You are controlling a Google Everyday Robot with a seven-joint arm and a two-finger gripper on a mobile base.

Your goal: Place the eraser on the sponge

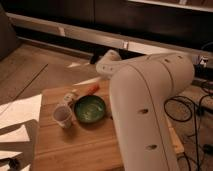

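White arm [145,110] is blocking your right side, hiding the gripper, its jaws sitting clenched. You are not seeing eraser or sponge; green bowl [90,108] is sitting left of the arm on the table [75,147].

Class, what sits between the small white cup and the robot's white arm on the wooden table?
The camera view shows a round green bowl there, close beside the cup. The gripper is out of sight.

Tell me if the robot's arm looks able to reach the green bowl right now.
Probably yes. The green bowl sits uncovered on the table right beside the arm, and the cup stands only on its other side. The gripper is out of view, so its approach is unconfirmed.
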